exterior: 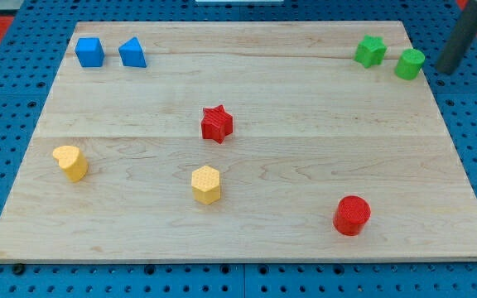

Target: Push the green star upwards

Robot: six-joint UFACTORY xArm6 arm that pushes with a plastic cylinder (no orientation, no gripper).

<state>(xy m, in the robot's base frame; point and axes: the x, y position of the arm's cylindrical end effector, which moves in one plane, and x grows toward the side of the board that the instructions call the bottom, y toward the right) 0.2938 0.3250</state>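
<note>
The green star (370, 51) sits near the board's top right corner. A green cylinder (409, 64) stands just to its right, slightly lower. My tip (445, 70) is at the view's right, just past the board's right edge, to the right of the green cylinder and apart from it. The rod runs up to the view's top right corner.
A blue cube (89, 52) and a blue triangular block (132, 53) sit at the top left. A red star (217, 124) is near the middle. A yellow heart (71, 162) and a yellow hexagon (206, 184) lie lower left. A red cylinder (352, 215) is at the lower right.
</note>
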